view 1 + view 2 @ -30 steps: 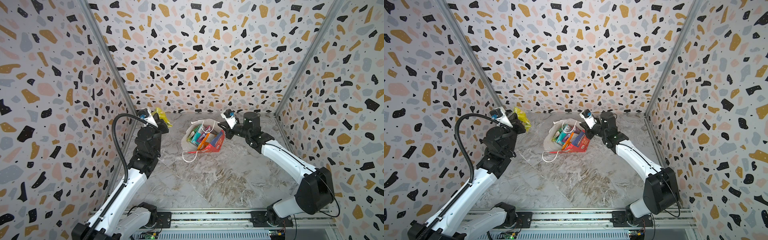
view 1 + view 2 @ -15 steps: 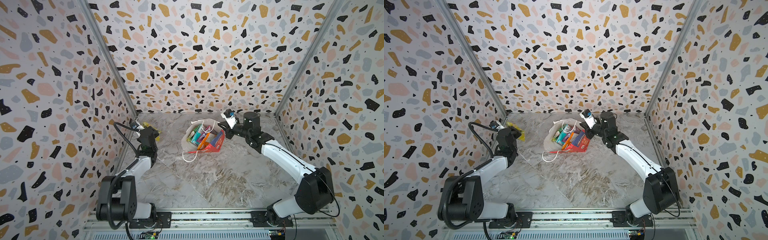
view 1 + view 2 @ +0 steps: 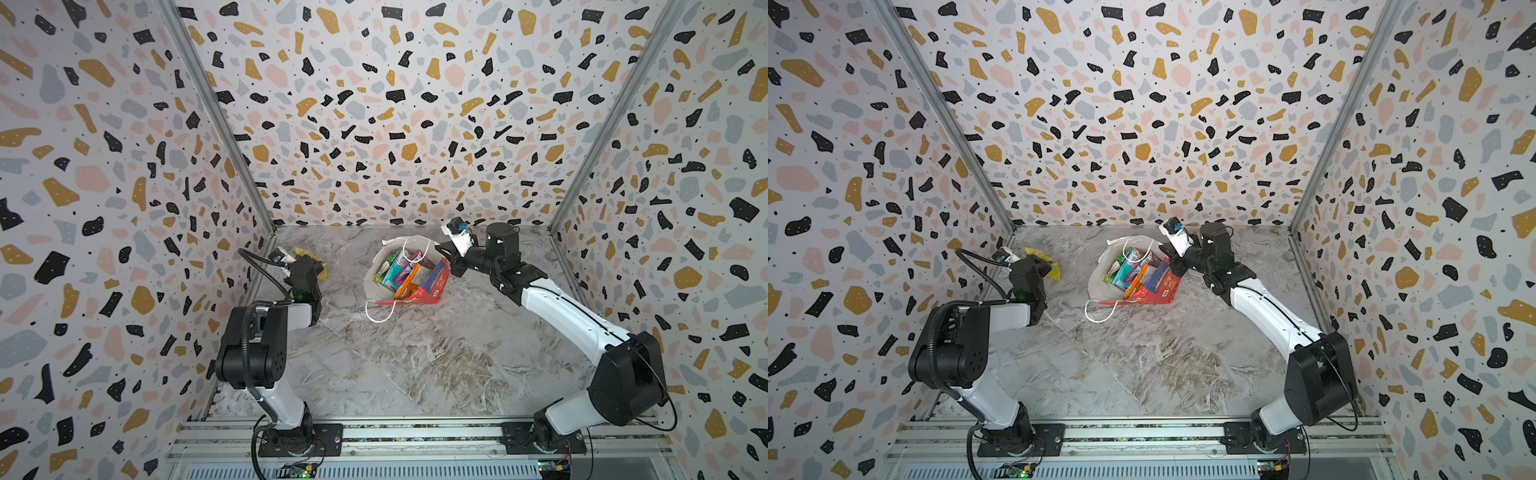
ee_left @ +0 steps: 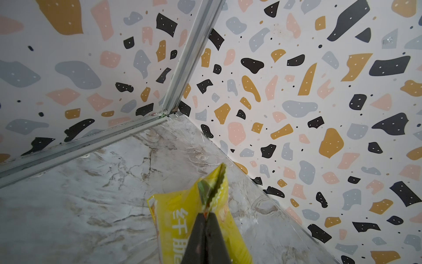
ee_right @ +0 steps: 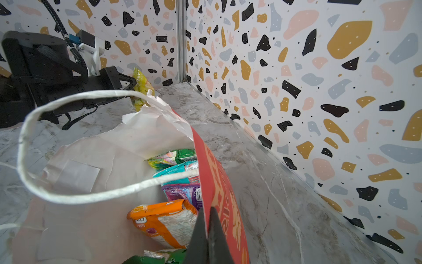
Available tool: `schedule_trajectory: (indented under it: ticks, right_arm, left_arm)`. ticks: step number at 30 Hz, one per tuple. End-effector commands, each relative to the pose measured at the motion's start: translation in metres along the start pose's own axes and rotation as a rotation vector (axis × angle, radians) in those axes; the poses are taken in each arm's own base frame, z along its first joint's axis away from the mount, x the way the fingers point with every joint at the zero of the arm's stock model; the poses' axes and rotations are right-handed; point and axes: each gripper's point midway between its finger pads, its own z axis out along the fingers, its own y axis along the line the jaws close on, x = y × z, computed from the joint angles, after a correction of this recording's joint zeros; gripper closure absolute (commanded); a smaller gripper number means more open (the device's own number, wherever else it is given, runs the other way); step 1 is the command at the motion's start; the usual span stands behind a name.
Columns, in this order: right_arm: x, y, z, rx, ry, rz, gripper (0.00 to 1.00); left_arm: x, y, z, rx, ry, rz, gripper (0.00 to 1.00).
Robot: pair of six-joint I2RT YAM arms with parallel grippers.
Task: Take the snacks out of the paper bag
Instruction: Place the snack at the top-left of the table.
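Snacks (image 3: pixel 400 269) fill the open mouth of the paper bag (image 3: pixel 432 287), which sits near the middle of the far half of the marble table (image 3: pixel 415 365), its white inside showing in both top views. In the right wrist view the packets stand packed together against the red wall (image 5: pixel 212 169): a yellow-green packet (image 5: pixel 171 157) farthest in, then a teal packet (image 5: pixel 177 170), a purple packet (image 5: pixel 182 192), an orange packet (image 5: pixel 164 219) and the edge of a green packet (image 5: pixel 155 258) nearest the camera. One white cord handle (image 5: pixel 25 137) arches over the opening, and another cord handle (image 3: pixel 380 313) trails onto the table in front of the bag. The right gripper (image 5: pixel 209 213) has its jaws pressed together on the rim of that red wall, one finger inside the bag and one outside. A yellow packet (image 4: pixel 175 219) is out of the bag (the only one that is): the left gripper (image 4: pixel 206 214) pinches it by its crimped end, close to the far left corner of the enclosure and well apart from the bag (image 3: pixel 1163 286). Whether the yellow packet (image 3: pixel 1042 261) touches the table cannot be told.
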Motion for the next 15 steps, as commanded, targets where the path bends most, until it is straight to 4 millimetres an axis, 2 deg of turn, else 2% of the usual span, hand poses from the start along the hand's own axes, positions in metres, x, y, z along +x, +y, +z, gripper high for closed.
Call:
schedule_trajectory:
  ticks: [1,7,10,12,15]
  right_arm:
    - [-0.04,-0.004,-0.008,0.012,-0.103,-0.049,1.0]
    - [-0.039,-0.004,-0.008,0.01,-0.104,-0.048,0.99]
    - [-0.039,-0.004,-0.008,0.009,-0.105,-0.048,0.99]
    - [-0.039,-0.003,-0.008,0.009,-0.106,-0.047,0.99]
    - [-0.039,-0.003,-0.009,0.008,-0.108,-0.047,0.98]
  left_arm:
    - [-0.02,-0.009,0.005,0.044,-0.088,-0.061,1.0]
    - [-0.013,-0.001,0.001,0.036,-0.074,-0.062,0.95]
    - [-0.009,0.005,-0.001,0.012,-0.059,-0.051,0.81]
    - [-0.008,0.008,-0.003,0.004,-0.054,-0.044,0.8]
    - [-0.005,0.013,-0.006,-0.009,-0.039,-0.041,0.73]
